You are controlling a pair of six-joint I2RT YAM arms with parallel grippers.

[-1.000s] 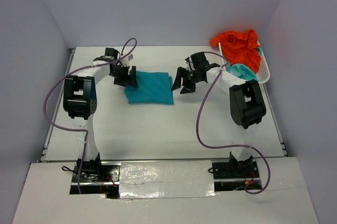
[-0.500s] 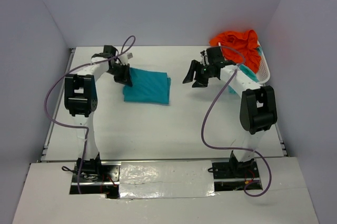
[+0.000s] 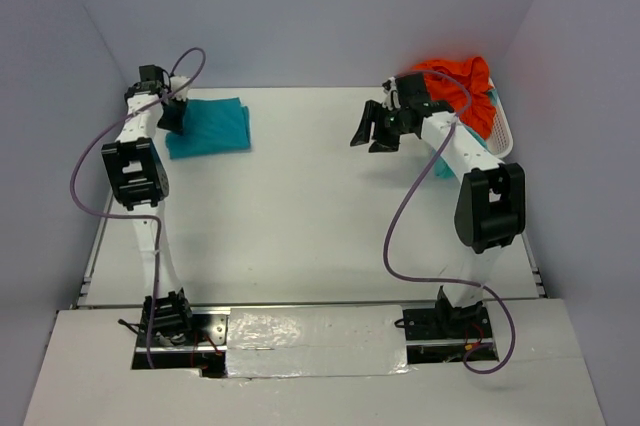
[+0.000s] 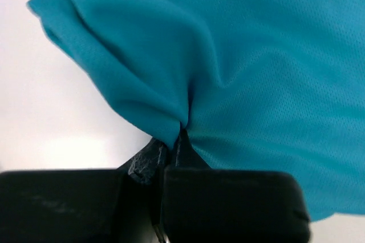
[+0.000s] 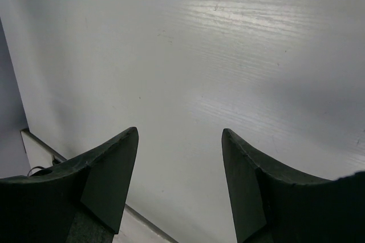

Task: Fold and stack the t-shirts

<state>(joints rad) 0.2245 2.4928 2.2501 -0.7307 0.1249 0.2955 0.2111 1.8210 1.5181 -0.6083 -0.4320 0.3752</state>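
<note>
T-shirt (image 3: pixel 212 126) in left tool (image 4: pixel 171 136) at far-left table (image 3: pixel 300 206) corner

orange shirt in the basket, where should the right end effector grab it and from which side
Pinch a raised fold at the top of the orange shirt, where it heaps above the rim of the white basket. Come down from above: the basket wall likely blocks a sideways reach, and the crumpled cloth offers ridges. The right end effector is open nearby.
</note>
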